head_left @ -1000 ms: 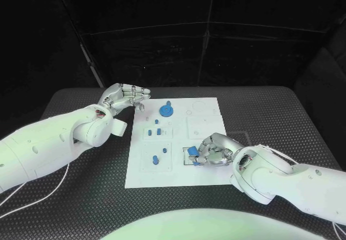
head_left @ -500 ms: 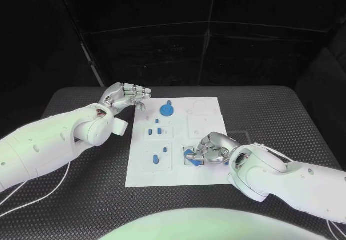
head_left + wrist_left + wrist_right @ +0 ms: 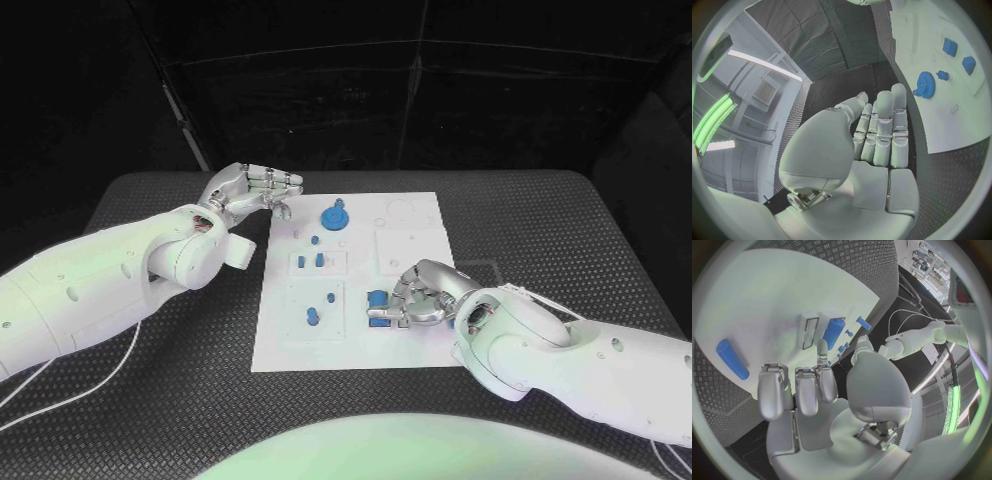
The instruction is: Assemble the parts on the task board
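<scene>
With its fingers over a small blue part lying in its slot on the near right side of the white task board, the right hand looks ready to press it down, while the left hand waits empty with its fingers extended by the board's far left corner.

The task board is a white rectangular plate lying flat mid-table. On it sit small blue parts: a round gear near the far edge, a tiny peg just below it, two short blocks side by side, a small oval piece, an elongated piece nearer the front, and a block right of it.
</scene>
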### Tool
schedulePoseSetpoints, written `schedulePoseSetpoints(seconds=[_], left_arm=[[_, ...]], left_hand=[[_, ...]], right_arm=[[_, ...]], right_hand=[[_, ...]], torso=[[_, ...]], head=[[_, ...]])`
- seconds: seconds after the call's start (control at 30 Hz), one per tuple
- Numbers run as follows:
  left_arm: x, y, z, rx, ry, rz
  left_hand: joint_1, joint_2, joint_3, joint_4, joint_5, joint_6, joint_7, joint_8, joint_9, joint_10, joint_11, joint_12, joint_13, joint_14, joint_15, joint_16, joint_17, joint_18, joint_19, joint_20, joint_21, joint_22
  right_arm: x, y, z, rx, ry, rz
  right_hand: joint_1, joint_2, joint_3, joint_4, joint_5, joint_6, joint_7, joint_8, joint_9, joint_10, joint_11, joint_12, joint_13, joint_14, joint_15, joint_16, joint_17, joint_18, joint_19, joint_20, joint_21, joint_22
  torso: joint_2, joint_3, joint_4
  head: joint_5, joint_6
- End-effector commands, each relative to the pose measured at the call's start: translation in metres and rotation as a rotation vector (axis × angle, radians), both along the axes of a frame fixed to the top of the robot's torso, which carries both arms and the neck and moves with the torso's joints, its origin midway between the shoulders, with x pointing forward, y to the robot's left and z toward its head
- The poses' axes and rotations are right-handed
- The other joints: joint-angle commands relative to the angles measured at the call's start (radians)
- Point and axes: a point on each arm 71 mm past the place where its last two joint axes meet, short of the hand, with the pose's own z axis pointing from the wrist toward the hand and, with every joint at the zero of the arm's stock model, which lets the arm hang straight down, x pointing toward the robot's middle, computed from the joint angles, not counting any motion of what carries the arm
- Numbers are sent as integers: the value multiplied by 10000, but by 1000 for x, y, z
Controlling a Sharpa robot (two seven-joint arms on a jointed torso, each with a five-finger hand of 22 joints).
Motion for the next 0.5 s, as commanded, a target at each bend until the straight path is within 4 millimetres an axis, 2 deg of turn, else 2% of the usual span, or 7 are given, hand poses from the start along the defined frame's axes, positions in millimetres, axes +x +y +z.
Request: schedulePoseSetpoints(seconds=[0.03,0.17,0.27,0.33,0.5], left_arm=[[0,-1,1,-67,24,-90],[0,-1,1,-64,28,-89],[0,-1,1,-62,32,-90],[0,-1,1,-60,34,-87],[0,-1,1,-61,39,-94]], left_hand=[[-89,-27,-59,22,42,-46,15,38,-14,-52,17,50,0,-65,-12,-47,-11,131,-38,61,-61,-12],[-89,-28,-61,21,43,-56,20,33,-16,-60,20,51,0,-67,-11,-48,-13,131,-37,62,-64,-15],[-89,-28,-61,21,43,-56,20,33,-16,-60,20,51,0,-67,-11,-48,-13,131,-37,62,-64,-15],[-89,-28,-61,21,43,-56,20,33,-16,-60,20,51,0,-67,-11,-48,-13,131,-37,62,-64,-15],[-89,-28,-61,21,43,-56,20,33,-16,-60,20,51,0,-67,-11,-48,-13,131,-37,62,-64,-15]], right_arm=[[0,2,4,35,-374,76],[-1,3,6,70,-426,205],[-2,3,6,48,-455,268],[-2,3,6,-26,-478,319],[-1,2,5,-226,-579,437]], right_hand=[[-32,7,96,-11,-15,-63,-11,-61,33,44,-73,-25,845,841,-50,-7,1622,-75,298,-57,28,719],[255,177,281,-43,249,26,-40,-23,106,70,-95,2,893,847,-64,2,1648,-80,308,-65,38,747],[883,522,529,-203,504,150,-93,56,193,94,-136,27,937,849,-100,4,1655,-82,316,-92,44,766],[1517,709,698,-515,616,188,-117,96,257,103,-165,30,955,849,-128,3,1657,-83,316,-119,42,769],[2537,886,1062,-1159,221,234,-153,146,349,118,-204,38,988,851,-161,6,1671,-88,324,-152,50,797]], torso=[[-4,6,3],[0,2,-5],[2,2,-2],[-6,-4,-7],[-2,-4,14]], head=[[-4,-2],[8,-3],[6,-9],[10,-14],[18,-28]])
